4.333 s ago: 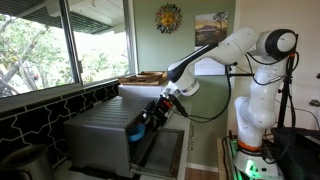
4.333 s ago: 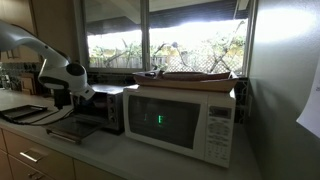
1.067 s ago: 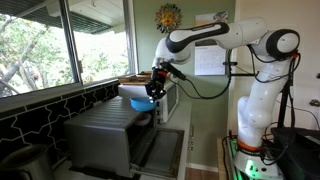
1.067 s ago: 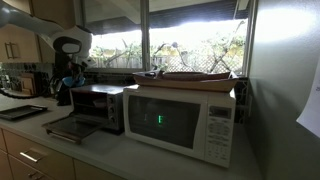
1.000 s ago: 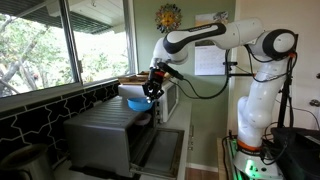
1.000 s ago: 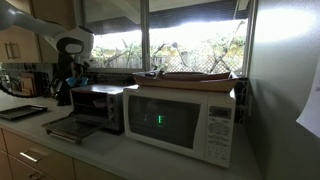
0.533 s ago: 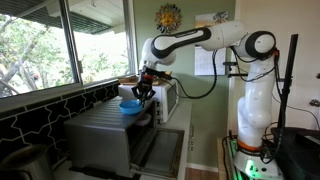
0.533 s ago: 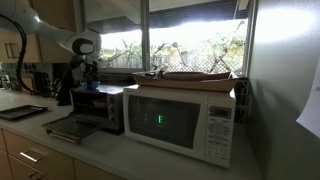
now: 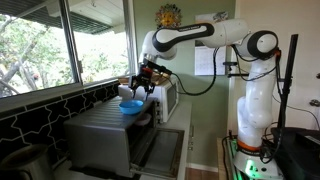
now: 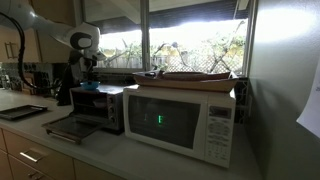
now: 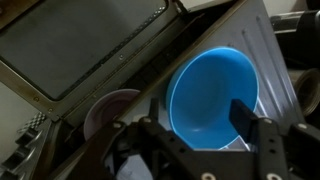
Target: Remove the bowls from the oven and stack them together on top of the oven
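Note:
The bright blue bowl [image 9: 130, 106] sits upright on the flat top of the grey oven [image 9: 100, 135], near its front edge. My gripper [image 9: 141, 84] hovers just above the bowl with its fingers spread open. In the wrist view the gripper [image 11: 197, 117] straddles the blue bowl [image 11: 212, 80], with one finger over the bowl's inside. The pale pink bowl [image 11: 110, 112] shows below, inside the oven cavity behind the dropped door. In an exterior view the oven [image 10: 100, 108] stands under the gripper [image 10: 88, 64]; the blue bowl is clear to see there.
The oven door hangs open toward the front [image 9: 160, 150] [image 10: 68, 129]. A white microwave [image 10: 182, 120] stands beside the oven, with a flat wooden tray [image 10: 190, 75] on top. Windows run behind the counter. A dark tray [image 10: 22, 112] lies on the counter.
The arm carried the blue bowl out of the oven and over its top, then set it down there. The gripper has opened and stands slightly above the bowl.

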`<action>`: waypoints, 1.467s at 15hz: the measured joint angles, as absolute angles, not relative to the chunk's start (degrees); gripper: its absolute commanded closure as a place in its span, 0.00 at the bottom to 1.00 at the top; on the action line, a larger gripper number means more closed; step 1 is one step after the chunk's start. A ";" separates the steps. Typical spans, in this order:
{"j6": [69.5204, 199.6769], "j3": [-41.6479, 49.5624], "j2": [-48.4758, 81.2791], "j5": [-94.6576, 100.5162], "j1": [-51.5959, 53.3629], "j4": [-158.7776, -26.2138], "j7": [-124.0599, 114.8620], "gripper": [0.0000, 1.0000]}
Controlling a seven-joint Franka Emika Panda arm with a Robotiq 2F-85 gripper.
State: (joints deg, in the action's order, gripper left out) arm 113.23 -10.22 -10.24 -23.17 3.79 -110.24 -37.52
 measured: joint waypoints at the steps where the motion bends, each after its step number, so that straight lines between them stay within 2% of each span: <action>1: 113.17 -9.53 -11.72 -24.72 3.85 -111.70 -34.01 0.00; 10: 113.89 -3.33 -25.94 -35.79 4.19 -135.24 -3.92 0.00; 16: 138.73 -4.91 -27.96 -44.17 4.93 -149.88 -3.84 0.00; 22: 158.37 -5.11 -25.69 -63.32 9.66 -154.45 -3.34 0.00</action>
State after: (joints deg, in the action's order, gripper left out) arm 158.37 -5.11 -25.69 -63.32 9.66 -154.45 -3.34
